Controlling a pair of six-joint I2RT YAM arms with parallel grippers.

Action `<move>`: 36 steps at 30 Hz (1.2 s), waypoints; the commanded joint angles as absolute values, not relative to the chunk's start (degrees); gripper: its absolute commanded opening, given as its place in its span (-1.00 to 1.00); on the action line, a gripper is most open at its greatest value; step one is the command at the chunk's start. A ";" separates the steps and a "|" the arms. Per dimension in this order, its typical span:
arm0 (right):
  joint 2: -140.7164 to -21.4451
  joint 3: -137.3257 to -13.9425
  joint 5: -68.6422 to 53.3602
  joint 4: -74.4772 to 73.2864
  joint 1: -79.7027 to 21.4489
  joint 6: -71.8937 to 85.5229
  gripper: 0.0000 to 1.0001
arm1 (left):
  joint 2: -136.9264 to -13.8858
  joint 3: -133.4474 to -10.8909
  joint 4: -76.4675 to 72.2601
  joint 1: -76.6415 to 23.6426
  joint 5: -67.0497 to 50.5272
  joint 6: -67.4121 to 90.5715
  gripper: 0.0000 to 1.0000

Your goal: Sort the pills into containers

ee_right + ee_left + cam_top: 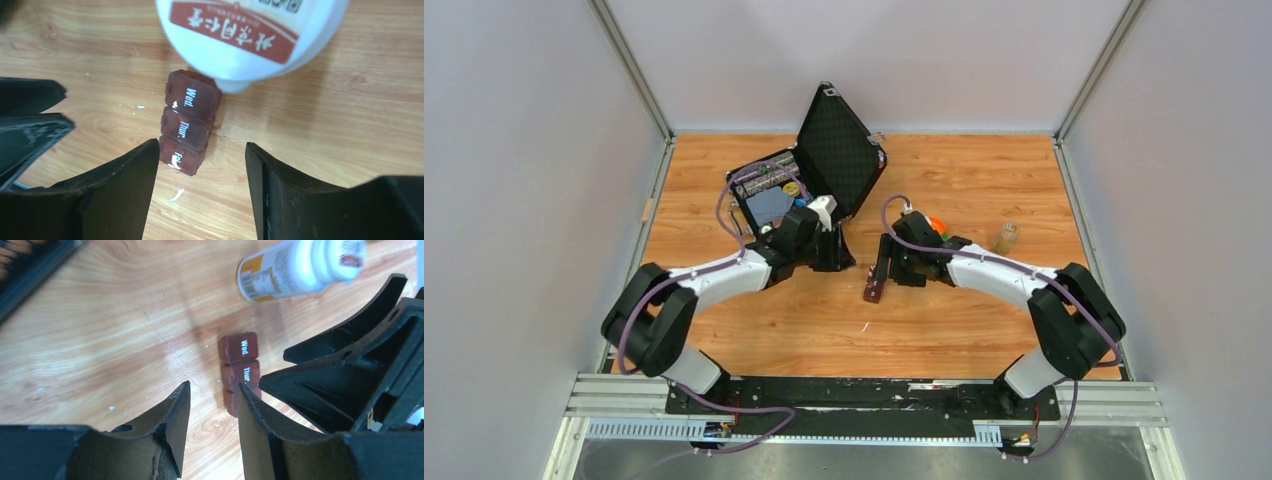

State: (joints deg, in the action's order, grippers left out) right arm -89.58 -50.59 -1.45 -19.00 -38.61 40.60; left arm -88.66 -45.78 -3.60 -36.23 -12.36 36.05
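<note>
The containers [187,125] are a dark brown strip of three joined compartments marked Wed., Thur. and Fri., lids shut, lying flat on the wooden table [964,180]. The strip also shows in the top view [873,292] and the left wrist view [240,369]. My right gripper [202,146] is open and empty, low over the table, its left fingertip [150,155] right beside the Fri. end. My left gripper [214,387] is open and empty, its right fingertip [245,395] overlapping the strip's near end. The grippers face each other [834,255] [882,272]. No loose pills show.
A white pill bottle [250,35] with a red label stands upright just beyond the strip's Wed. end, also in the left wrist view [300,265]. A large black case [809,180] stands open at the back. A small jar [1007,236] stands at the right.
</note>
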 commanded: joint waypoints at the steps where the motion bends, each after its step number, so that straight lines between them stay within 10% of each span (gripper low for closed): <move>1: -83.07 -55.07 4.91 -24.14 -38.76 41.33 0.34 | -79.03 -45.58 1.08 -36.08 -3.43 31.71 0.12; 5: -75.44 -57.11 11.73 -30.40 -38.19 40.49 0.43 | -67.77 -45.13 6.48 -36.04 1.29 27.26 0.93; 7: -70.88 -58.18 15.80 -33.80 -37.26 39.70 0.48 | -61.93 -45.65 10.46 -35.99 3.44 25.14 0.99; 14: -52.60 -63.74 33.90 -45.87 -34.05 34.82 0.99 | -47.75 -52.57 26.88 -35.97 9.25 21.71 1.00; 36: -26.32 -88.79 52.46 -65.65 -33.91 29.64 1.00 | -23.77 -66.27 51.69 -36.01 24.26 25.18 1.00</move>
State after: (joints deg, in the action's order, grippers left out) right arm -26.15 -88.25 52.10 -61.58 -33.93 30.41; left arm -24.49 -64.95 46.94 -36.23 19.75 24.05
